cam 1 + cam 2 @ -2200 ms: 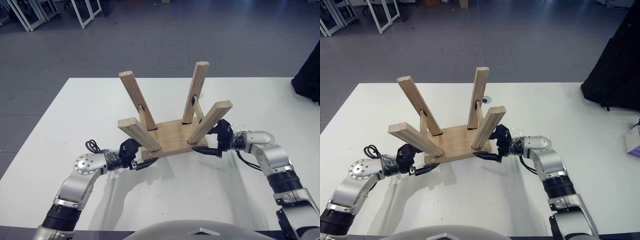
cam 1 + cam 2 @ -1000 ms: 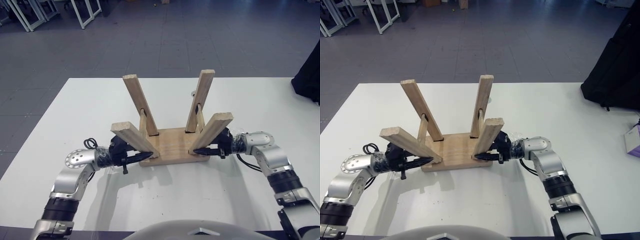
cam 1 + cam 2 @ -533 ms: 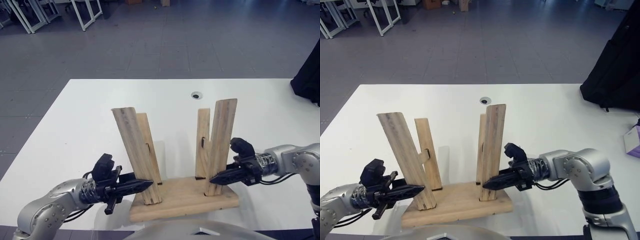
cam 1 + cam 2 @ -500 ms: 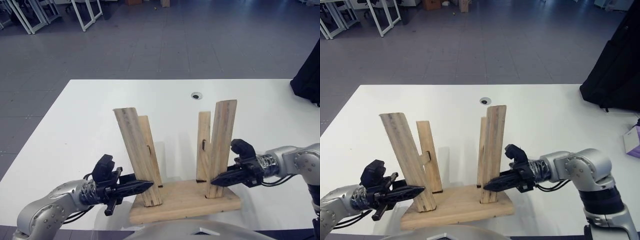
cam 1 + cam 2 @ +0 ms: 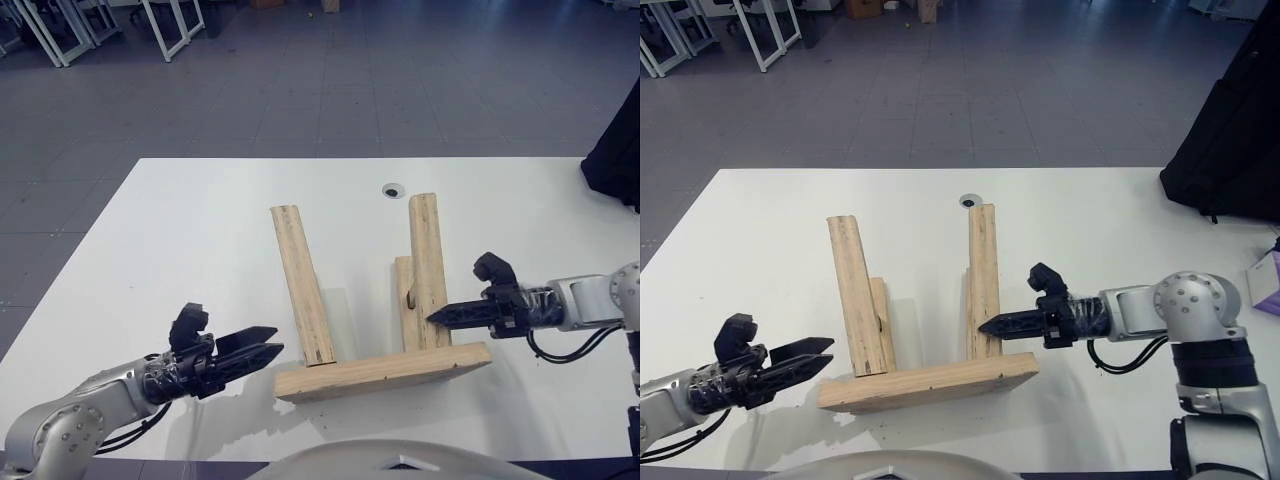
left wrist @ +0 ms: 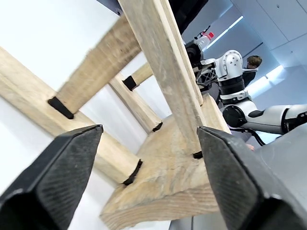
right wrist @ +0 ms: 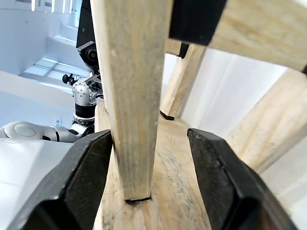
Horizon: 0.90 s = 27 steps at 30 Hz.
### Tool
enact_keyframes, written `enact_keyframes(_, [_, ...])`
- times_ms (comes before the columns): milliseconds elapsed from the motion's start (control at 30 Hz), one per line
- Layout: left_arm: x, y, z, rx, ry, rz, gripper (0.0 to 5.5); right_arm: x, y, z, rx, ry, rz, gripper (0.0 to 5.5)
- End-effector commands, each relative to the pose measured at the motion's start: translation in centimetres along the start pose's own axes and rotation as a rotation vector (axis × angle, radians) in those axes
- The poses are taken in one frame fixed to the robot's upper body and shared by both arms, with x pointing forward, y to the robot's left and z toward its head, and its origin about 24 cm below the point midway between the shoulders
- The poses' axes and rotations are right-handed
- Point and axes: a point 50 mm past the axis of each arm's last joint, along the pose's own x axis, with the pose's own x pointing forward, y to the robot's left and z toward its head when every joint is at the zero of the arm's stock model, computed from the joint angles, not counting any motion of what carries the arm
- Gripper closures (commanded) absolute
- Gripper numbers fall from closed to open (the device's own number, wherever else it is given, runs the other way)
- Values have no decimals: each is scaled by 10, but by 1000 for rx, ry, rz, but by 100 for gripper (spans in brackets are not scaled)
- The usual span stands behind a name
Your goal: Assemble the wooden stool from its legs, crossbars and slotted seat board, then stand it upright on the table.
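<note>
While the stool (image 5: 345,340) rests on its side near the front edge of the desk (image 5: 190,230), its seat (image 5: 380,369) stands on its long edge and its legs point away from the robot. The left upper leg (image 5: 303,285) leans a little toward the robot's left. The right upper leg (image 5: 428,270) points away across the desk, with a shorter-looking lower leg (image 5: 404,300) just beneath it. In the left wrist view a crossbar (image 6: 96,72) joins two legs through dark slots. The left tool (image 5: 278,339) hovers low over the desk just beside the seat's left end, apart from the wood. Its fingers (image 6: 53,177) are spread wide and hold nothing, and the stool shows between them farther off. The right tool (image 5: 440,315) points in from the robot's right at the right upper leg, just beyond the seat. Its tip is at the leg's outer face, though contact cannot be told. In the right wrist view its fingers (image 7: 225,187) are parted, with that leg rising between them and a gap on one side, so nothing is clamped. A small round hole (image 5: 393,189) sits in the desk behind the stool.
</note>
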Motion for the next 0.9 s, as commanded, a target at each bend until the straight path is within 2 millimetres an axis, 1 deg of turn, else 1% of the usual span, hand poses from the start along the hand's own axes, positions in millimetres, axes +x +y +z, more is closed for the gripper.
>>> enact_keyframes(33, [-11,5,3,92,3,78,145,-12,8,9,-50,-70,-28,272])
enact_keyframes(100, [-17,5,-5,218,116,119,145,-18,17,19,-157,-135,-53,272])
enact_keyframes(133, [-17,2,-8,286,172,140,145,-24,18,21,-243,-151,-103,272])
enact_keyframes(200, [-15,-2,-15,422,296,160,145,-40,11,19,-379,-142,-215,272])
enact_keyframes(233, [-15,-2,-24,505,416,169,145,-51,7,18,-460,-127,-271,272])
enact_keyframes(267, [-15,-4,-33,563,513,149,145,-61,3,17,-562,-94,-327,272])
enact_keyframes(300, [-12,-6,-39,616,555,139,145,-69,-2,16,-687,-44,-394,272])
enact_keyframes(367, [-5,-10,-43,695,558,138,145,-78,-12,11,-897,84,-490,272])
enact_keyframes(400, [0,-12,-45,770,567,120,145,-79,-19,3,-988,179,-526,272])
enact_keyframes(467, [8,-15,-47,857,569,85,145,-76,-27,-10,-1096,294,-525,272])
enact_keyframes(500, [13,-12,-47,897,558,91,145,-70,-32,-18,-1150,329,-507,272])
enact_keyframes(567, [19,-7,-50,951,546,99,145,-56,-40,-30,-1233,346,-461,272])
enact_keyframes(600, [23,-6,-53,962,543,89,145,-49,-42,-36,-1248,336,-428,272])
enact_keyframes(733, [33,5,-67,1027,591,61,145,-32,-48,-56,-1253,334,-335,272])
enact_keyframes(833, [42,5,-67,1033,557,35,145,-22,-50,-64,-1219,328,-306,272])
enact_keyframes(900, [44,7,-67,1036,559,22,145,-16,-50,-64,-1173,291,-280,272])
